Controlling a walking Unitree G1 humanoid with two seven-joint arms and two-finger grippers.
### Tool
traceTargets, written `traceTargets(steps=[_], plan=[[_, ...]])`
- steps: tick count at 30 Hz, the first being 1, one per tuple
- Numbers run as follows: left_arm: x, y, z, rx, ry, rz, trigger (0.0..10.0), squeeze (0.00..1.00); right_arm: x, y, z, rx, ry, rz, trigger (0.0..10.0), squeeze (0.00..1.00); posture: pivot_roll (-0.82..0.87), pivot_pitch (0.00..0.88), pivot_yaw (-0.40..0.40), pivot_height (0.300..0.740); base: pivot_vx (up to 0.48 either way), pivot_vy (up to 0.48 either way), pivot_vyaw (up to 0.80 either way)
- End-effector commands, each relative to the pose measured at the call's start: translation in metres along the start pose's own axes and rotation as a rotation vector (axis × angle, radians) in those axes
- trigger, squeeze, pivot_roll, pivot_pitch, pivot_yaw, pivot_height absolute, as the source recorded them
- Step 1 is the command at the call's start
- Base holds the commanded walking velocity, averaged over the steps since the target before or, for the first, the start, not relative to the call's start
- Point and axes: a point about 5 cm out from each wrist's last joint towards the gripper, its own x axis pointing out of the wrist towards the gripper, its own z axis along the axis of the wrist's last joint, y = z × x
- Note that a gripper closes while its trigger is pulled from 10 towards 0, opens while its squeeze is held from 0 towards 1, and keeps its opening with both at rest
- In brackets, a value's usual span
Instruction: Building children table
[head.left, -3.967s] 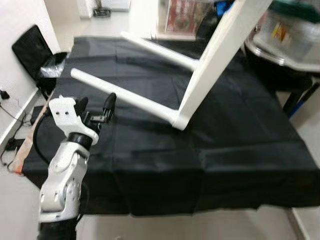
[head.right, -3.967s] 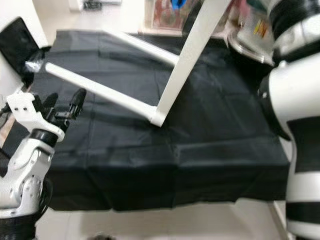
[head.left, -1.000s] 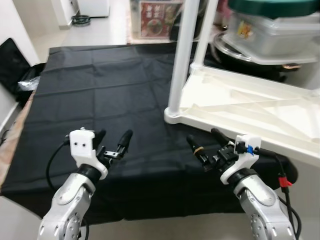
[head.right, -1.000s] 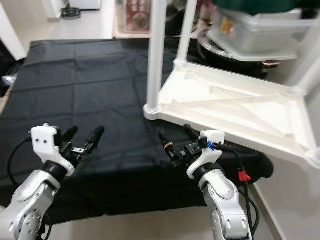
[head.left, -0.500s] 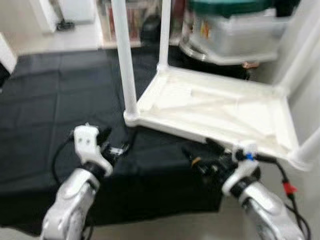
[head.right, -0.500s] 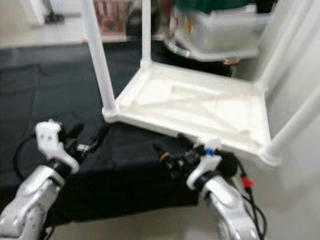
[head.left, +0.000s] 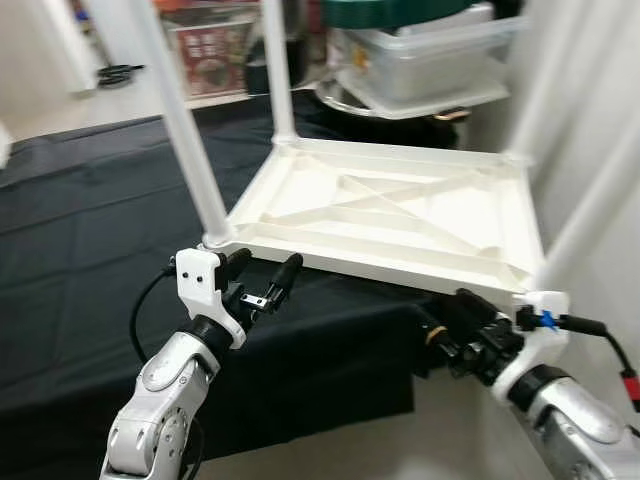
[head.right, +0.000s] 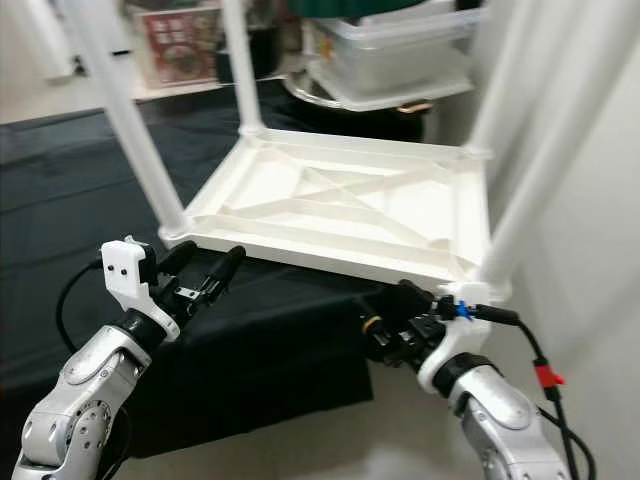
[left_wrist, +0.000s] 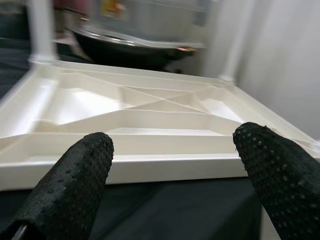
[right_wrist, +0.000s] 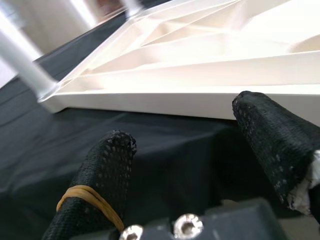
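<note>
A clear lidded storage bin (head.left: 420, 50) and a dark round basin (head.left: 400, 105) stand behind the work area. The white children's table (head.left: 390, 220) lies upside down, partly on the black cloth (head.left: 90, 220), its ribbed underside up and its legs (head.left: 170, 110) pointing upward. The left gripper (head.left: 262, 283) hovers just short of the near rim, fingers parted, holding nothing. The right gripper (head.left: 450, 335) sits below the near edge, likewise spread and empty.

A black cloth (head.left: 90, 230) covers the worktop; an upturned white children's table (head.left: 400, 215) rests on it, legs upward.
</note>
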Motion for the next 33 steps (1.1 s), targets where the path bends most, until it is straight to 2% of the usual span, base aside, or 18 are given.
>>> traceTargets(steps=[1, 3, 8, 10, 12, 17, 20, 24, 33], plan=[[-0.001, 0.002, -0.003, 0.018, 0.022, -0.002, 10.0, 0.0, -0.003, 0.0, 0.001, 0.016, -0.004, -0.008, 10.0, 0.0, -0.14, 0.099, 0.03, 0.74, 0.0, 0.0, -0.8], [-0.002, 0.004, 0.0, 0.028, 0.01, -0.007, 10.0, 0.0, -0.011, -0.016, 0.002, -0.009, -0.02, -0.147, 10.0, 0.0, -0.15, 0.102, 0.037, 0.74, 0.0, 0.0, -0.8], [-0.001, 0.008, 0.0, 0.015, -0.004, 0.021, 10.0, 0.0, -0.011, -0.029, 0.005, -0.052, -0.043, -0.246, 10.0, 0.0, -0.15, 0.1, 0.039, 0.74, 0.0, 0.0, -0.48], [-0.001, 0.008, 0.0, 0.015, -0.004, 0.021, 10.0, 0.0, -0.011, -0.029, 0.005, -0.052, -0.043, -0.246, 10.0, 0.0, -0.15, 0.1, 0.039, 0.74, 0.0, 0.0, 0.0], [-0.003, 0.006, -0.003, 0.007, -0.006, 0.017, 10.0, 0.0, -0.002, -0.023, 0.01, -0.07, -0.063, -0.194, 10.0, 0.0, -0.15, 0.097, 0.031, 0.74, 0.0, -0.429, 0.0], [-0.004, 0.005, -0.003, -0.013, -0.012, 0.021, 10.0, 0.0, 0.004, -0.019, 0.015, -0.073, -0.079, -0.16, 10.0, 0.0, -0.14, 0.098, 0.021, 0.74, 0.0, -0.472, 0.0], [-0.004, 0.005, -0.003, -0.018, -0.013, 0.03, 10.0, 0.0, 0.003, -0.02, 0.015, -0.074, -0.078, -0.158, 10.0, 0.0, -0.14, 0.1, 0.017, 0.74, 0.0, -0.472, 0.0], [-0.003, 0.008, -0.002, -0.045, -0.019, 0.052, 10.0, 0.0, -0.002, -0.02, 0.011, -0.101, -0.057, -0.165, 10.0, 0.0, -0.14, 0.103, 0.018, 0.74, 0.0, 0.0, 0.0], [-0.002, 0.009, -0.001, -0.042, -0.028, 0.058, 10.0, 0.0, -0.008, -0.006, -0.005, -0.094, 0.01, -0.101, 10.0, 0.0, -0.15, 0.106, 0.015, 0.74, 0.0, 0.0, 0.0]])
